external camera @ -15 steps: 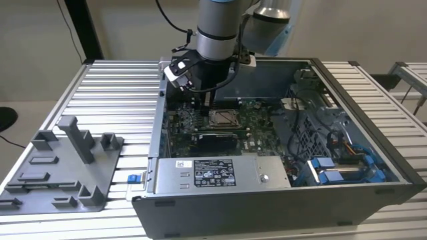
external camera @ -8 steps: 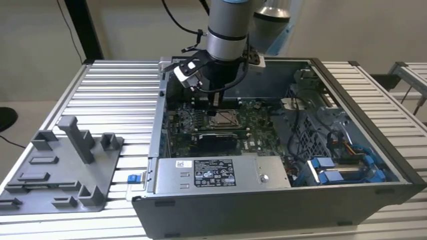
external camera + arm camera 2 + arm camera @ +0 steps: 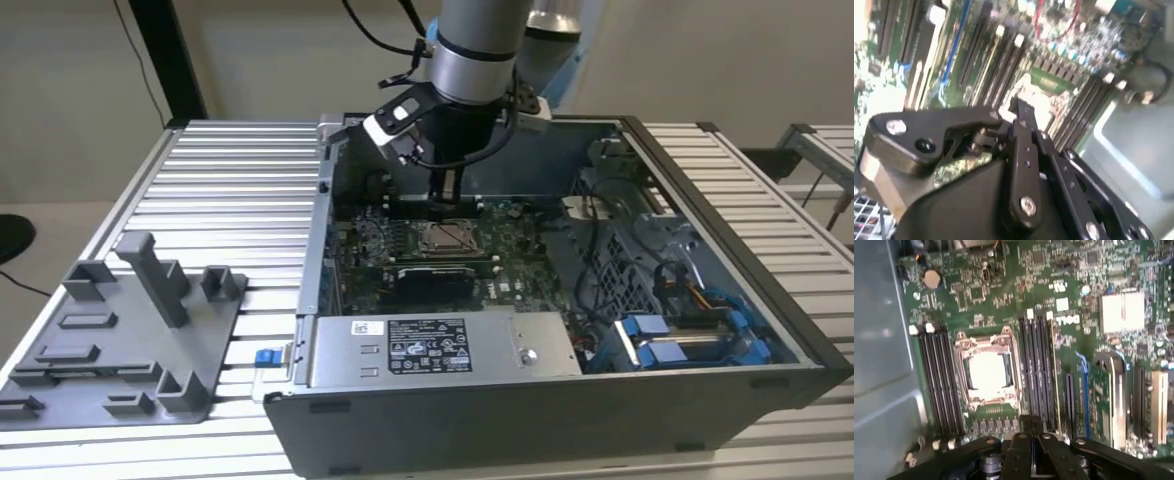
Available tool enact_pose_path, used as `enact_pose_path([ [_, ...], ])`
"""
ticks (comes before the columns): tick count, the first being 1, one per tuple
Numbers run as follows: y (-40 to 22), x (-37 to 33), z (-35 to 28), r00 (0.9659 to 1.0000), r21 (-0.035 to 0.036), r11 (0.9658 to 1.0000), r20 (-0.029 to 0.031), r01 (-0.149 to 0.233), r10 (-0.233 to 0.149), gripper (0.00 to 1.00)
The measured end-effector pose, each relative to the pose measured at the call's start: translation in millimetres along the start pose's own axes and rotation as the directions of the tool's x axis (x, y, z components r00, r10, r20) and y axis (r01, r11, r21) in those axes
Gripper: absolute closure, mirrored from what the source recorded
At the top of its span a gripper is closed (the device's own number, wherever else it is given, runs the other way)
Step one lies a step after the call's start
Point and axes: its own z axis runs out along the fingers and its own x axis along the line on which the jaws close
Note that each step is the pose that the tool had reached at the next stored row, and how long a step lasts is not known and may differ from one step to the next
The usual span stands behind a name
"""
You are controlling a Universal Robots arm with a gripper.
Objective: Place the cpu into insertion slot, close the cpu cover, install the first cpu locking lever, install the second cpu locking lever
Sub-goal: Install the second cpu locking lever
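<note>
I see the cpu (image 3: pixel 988 374) already seated in the insertion slot (image 3: pixel 965 405) with the cpu cover (image 3: pixel 988 340) down over it, so with my gripper (image 3: pixel 1032 432) clenched and empty just beside the socket — I'd press each lever squarely, never the chip.

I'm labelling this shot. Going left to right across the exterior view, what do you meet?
Grey plastic holder → ribbed table top → CPU socket with chip under its cover → blue parts in the case.

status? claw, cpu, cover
Claw above green motherboard, carrying nothing. Silver-grey square cpu seated in metal-rimmed insertion slot. Thin silvery cpu cover down over it. Nothing blocking.
</note>
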Motion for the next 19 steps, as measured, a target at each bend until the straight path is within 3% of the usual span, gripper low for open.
enact_pose_path([
  [3, 13.9, 1.5, 4.0, 1.0, -0.0006, 1.0, 0.005, 0.0, 0.0, 1.0],
  [4, 15.4, 1.3, 4.3, 1.0, -0.0003, 1.0, 0.0078, 0.0, 0.0, 1.0],
  [6, 15.5, 2.6, 6.2, 0.9998, -0.0021, 1.0, 0.0201, -0.001, 0.001, 1.0],
  [11, 15.5, 15.5, 15.2, 0.9996, -0.0038, 1.0, 0.0273, 0.0, 0.0, 1.0],
  [14, 13.4, 15.2, 18.9, 0.9992, -0.0053, 1.0, 0.0392, -0.001, 0.001, 1.0],
  [19, 1.8, 15.8, 28.4, 0.9988, -0.0071, 1.0, 0.0489, -0.003, 0.003, 1.0],
])
